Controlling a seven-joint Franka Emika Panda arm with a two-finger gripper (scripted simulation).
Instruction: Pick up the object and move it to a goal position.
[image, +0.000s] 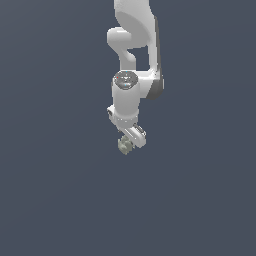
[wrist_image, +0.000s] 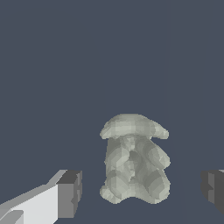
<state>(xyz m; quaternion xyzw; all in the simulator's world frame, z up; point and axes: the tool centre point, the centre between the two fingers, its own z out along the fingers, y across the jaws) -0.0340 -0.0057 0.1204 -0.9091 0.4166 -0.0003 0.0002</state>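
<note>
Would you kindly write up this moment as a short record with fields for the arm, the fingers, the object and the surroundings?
arm: white arm reaching down from the top of the exterior view
gripper: gripper open, held above the lump
fingers: two dark-tipped fingers, one on each side of the lump in the wrist view, a visible gap on both sides
object: grey-green knobbly lump, with a wide cap-like top and rounded bumps below
contact: none visible in the wrist view
surroundings: plain dark blue-grey surface, nothing else visible
goal marker: none visible
</note>
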